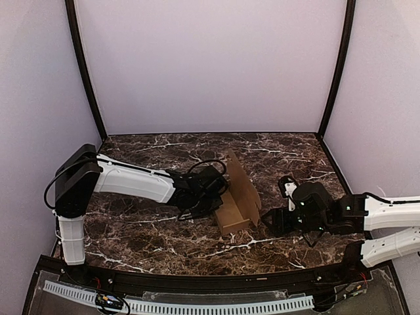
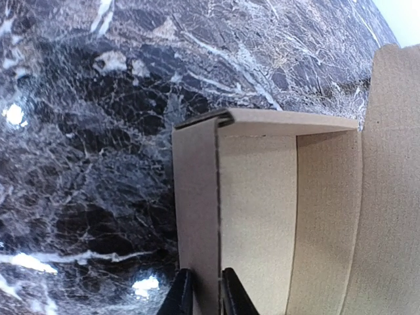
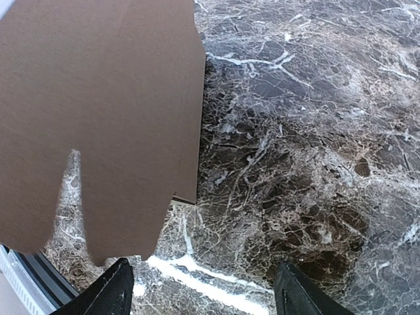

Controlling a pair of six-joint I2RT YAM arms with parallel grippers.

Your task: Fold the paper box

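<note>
Two hands flank the box, which stands near the middle of the dark marbled surface. It is tan, unprinted and only partly formed: a low open tray with raised sides, and one tall panel rising from its right side, leaning a little away from the tray. The left hand is at the tray's left side. In its wrist view its two black fingers sit astride the top edge of the left wall, one outside and one inside, set close together with the thin cardboard between them. Whether they pinch the wall or merely stand beside it cannot be told. Beyond them that view shows the tray floor, an end wall folded up to meet the left wall at a corner, and the tall panel along the right edge. The right hand hovers just right of the box, its fingers spread wide with nothing between them but bare surface. Its wrist view has the panel's outer face filling the upper left, with rounded tabs along the lower edge.
</note>
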